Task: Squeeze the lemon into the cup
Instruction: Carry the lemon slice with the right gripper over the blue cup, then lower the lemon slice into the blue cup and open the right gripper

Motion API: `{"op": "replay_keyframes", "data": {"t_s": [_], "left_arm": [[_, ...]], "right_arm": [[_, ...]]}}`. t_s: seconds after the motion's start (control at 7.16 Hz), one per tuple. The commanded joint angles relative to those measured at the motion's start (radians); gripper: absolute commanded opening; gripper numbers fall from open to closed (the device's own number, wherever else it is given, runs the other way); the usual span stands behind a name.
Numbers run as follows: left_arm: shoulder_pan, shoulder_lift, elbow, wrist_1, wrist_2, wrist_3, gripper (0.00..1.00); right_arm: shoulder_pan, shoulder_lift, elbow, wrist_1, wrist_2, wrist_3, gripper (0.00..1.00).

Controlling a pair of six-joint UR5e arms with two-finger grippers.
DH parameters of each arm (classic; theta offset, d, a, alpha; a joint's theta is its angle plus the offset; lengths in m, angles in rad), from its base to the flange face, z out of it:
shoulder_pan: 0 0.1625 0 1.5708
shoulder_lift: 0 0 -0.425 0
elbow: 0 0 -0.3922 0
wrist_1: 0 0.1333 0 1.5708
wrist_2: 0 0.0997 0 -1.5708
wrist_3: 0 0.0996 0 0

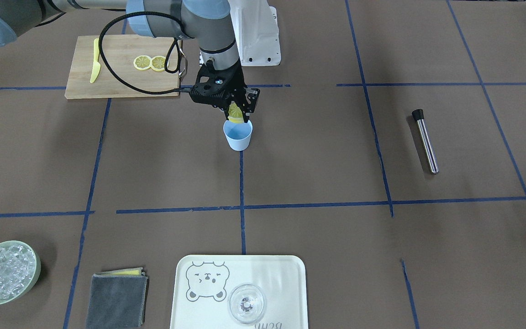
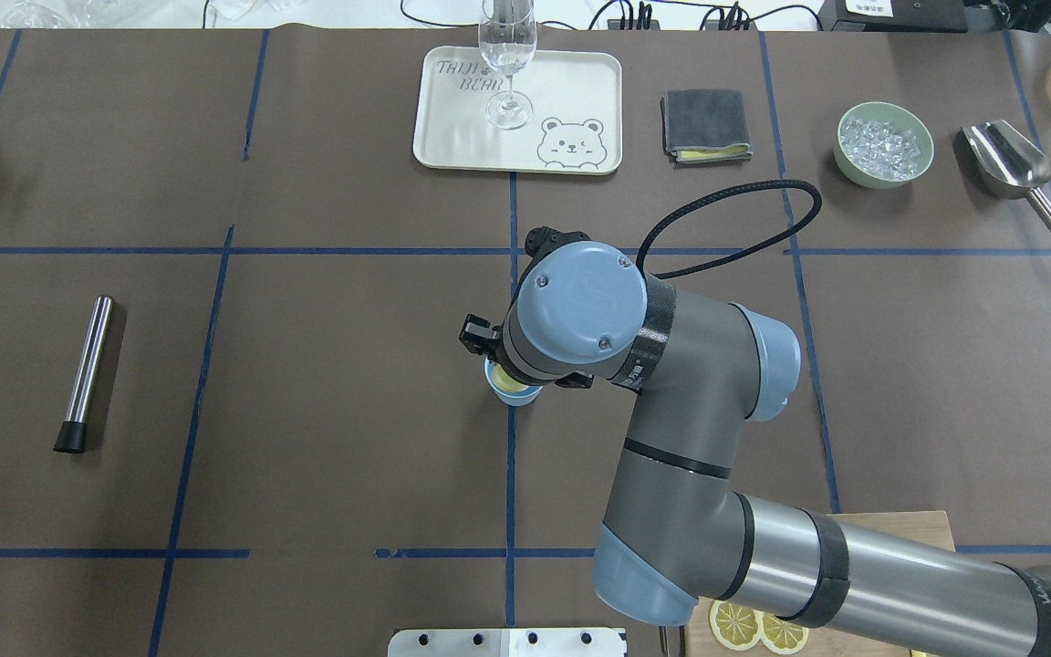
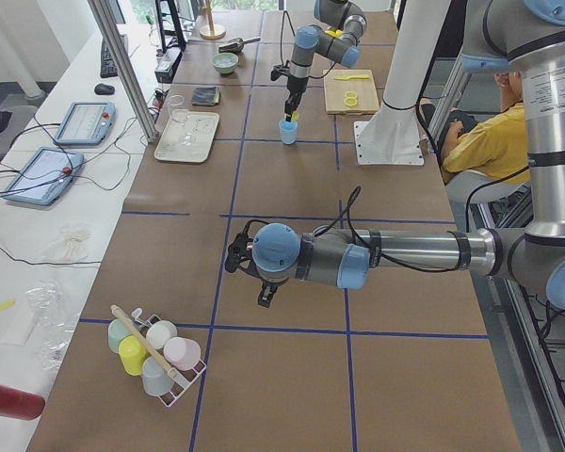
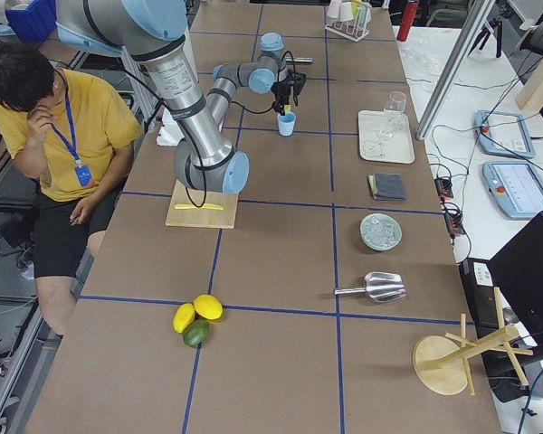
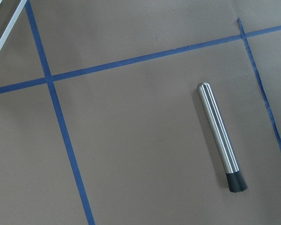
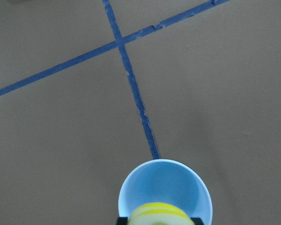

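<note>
1. Exterior front-facing view: the lemon (image 1: 234,114) is held on edge, its rim pressed between the fingers of the right gripper (image 1: 239,113). Its round rim is pointed down at the mouth of the cup (image 1: 239,139).
2. In the right wrist view, the slice's yellow rim is caught at the bottom edge, directly over the cup's near rim. Only pale blue wall is shown inside.
3. Containers, nearest first: the green bowl (image 1: 37,274) is heaped with ice (image 1: 2,272). A clear glass (image 1: 247,304) is stood on the bear tray (image 1: 281,274), with a grey cloth (image 1: 117,299) between tray and bowl.
4. Mid-table, the cup is stood upright on a blue tape line (image 1: 242,183).
5. Farther back, two more slices (image 1: 142,62) are laid flat and touching on the cutting board (image 1: 117,77), and a yellow knife (image 1: 94,61) is set apart from them.
6. The right arm (image 1: 208,27) is bent over the cup, wrist pointed straight down, pincer clamped on the lemon.
7. The left gripper (image 3: 240,259) is shown only from the side, held well above the table. Its fingers are apart. A steel rod (image 5: 221,136) is seen lying flat in the left wrist view.
</note>
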Motion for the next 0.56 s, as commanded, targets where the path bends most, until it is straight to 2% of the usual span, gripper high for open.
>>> {"op": "replay_keyframes", "data": {"t_s": [0.0, 0.42], "left_arm": [[-0.002, 0.000, 0.000, 0.000, 0.000, 0.000, 1.00], [-0.002, 0.002, 0.000, 0.000, 0.000, 0.002, 1.00]], "right_arm": [[0.002, 0.004, -0.018, 0.002, 0.000, -0.005, 0.53], [0.002, 0.003, -0.038, 0.017, -0.001, -0.008, 0.55]]}}
